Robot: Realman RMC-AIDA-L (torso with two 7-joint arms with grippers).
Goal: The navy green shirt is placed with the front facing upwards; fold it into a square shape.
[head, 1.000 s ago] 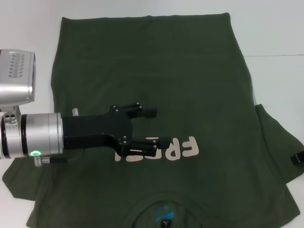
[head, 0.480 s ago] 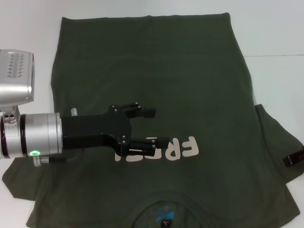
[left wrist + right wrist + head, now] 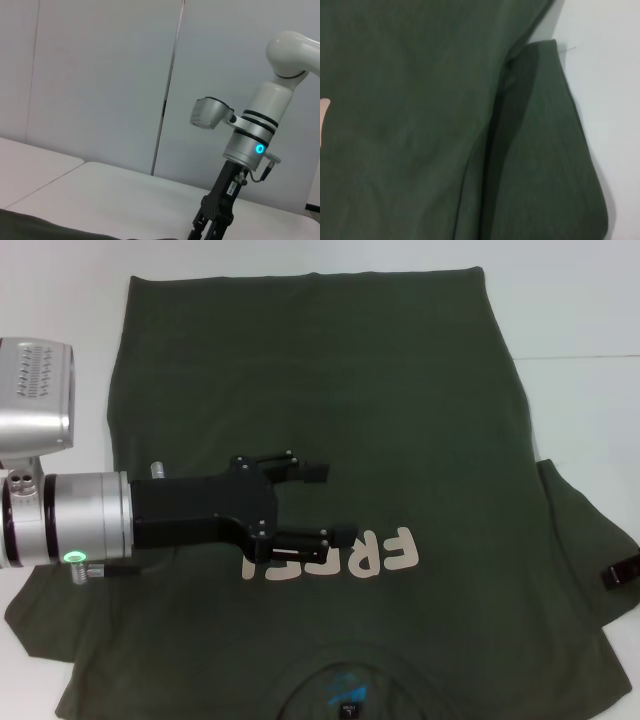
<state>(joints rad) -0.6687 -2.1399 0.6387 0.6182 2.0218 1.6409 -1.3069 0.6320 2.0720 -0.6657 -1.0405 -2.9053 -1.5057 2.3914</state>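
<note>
From my left, my left gripper (image 3: 325,502) hangs over the chest of the navy green shirt (image 3: 400,420), fingers spread, holding nothing. The shirt lies flat, face up, unfolded on the white table (image 3: 570,300). At the right sleeve (image 3: 590,540) sits my right gripper (image 3: 622,573); I cannot tell its fingers. Next, I judge, each gripper needs a sleeve edge; bare table flanks both sides.

Close over the navy green shirt (image 3: 410,125) now: its sleeve (image 3: 545,165) lies flat beside the body, a shadowed crease between them, white tabletop (image 3: 605,75) beyond.
</note>
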